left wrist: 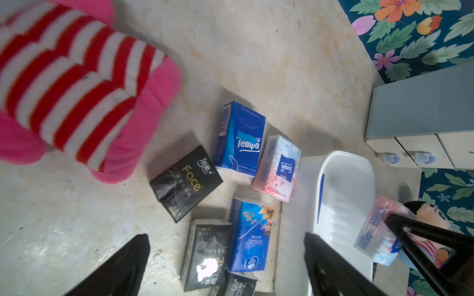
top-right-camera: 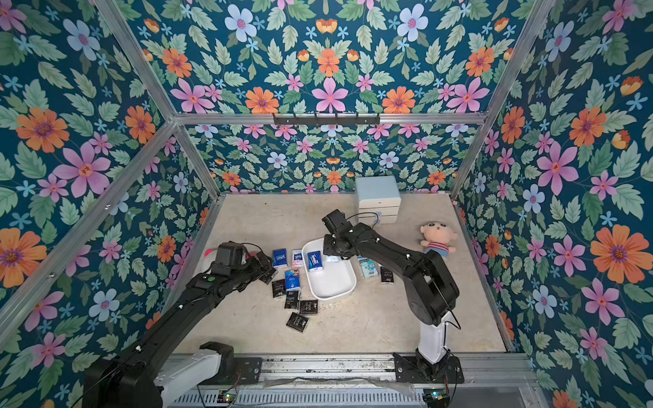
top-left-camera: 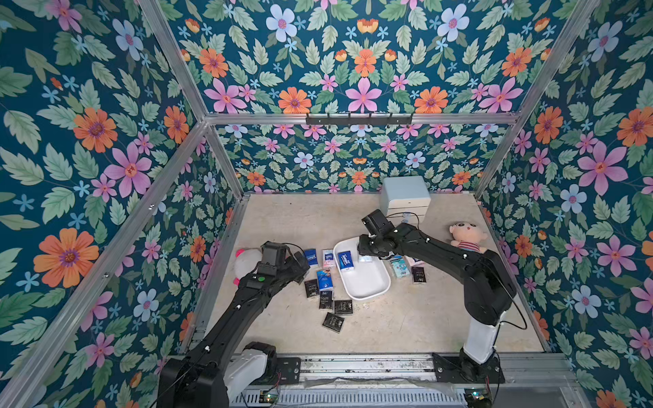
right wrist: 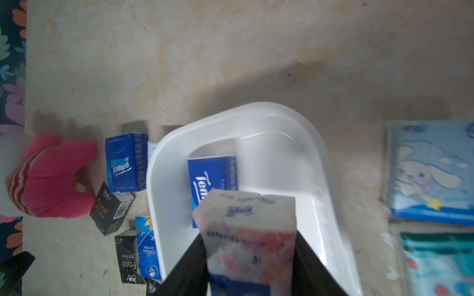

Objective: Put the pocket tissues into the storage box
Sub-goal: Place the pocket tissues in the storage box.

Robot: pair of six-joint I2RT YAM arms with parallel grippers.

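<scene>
1. Clamping a soft pink-and-white packet (right wrist: 247,212) between its black fingers, the right gripper (right wrist: 250,234) is holding it over the far end of the box (top-left-camera: 367,282), a smooth white plastic tub with rounded corners and low walls.
2. A glossy dark blue packet (top-left-camera: 345,260) is lying inside the box, against its far left wall.
3. The left gripper (left wrist: 225,243) is hovering with its jaws spread wide and nothing between them, above the packets left of the box.
4. Flat rectangular packets are lying loose on the table: crinkly black packets (top-left-camera: 334,322) with pale lettering near and left of the box, and light blue cartoon-printed packets (top-left-camera: 400,268) just right of it.
5. A fuzzy white-and-pink doll (top-left-camera: 247,261) is lying at the left, a doll in a striped shirt (top-left-camera: 466,237) is sitting at the far right, and a boxy pale blue drawer cabinet (top-left-camera: 405,197) is standing at the far edge.
6. The table (top-left-camera: 406,318) is showing a mottled beige, stone-like top, while floral wallpaper (top-left-camera: 353,70) is covering the walls between bare aluminium bars (top-left-camera: 459,118).
</scene>
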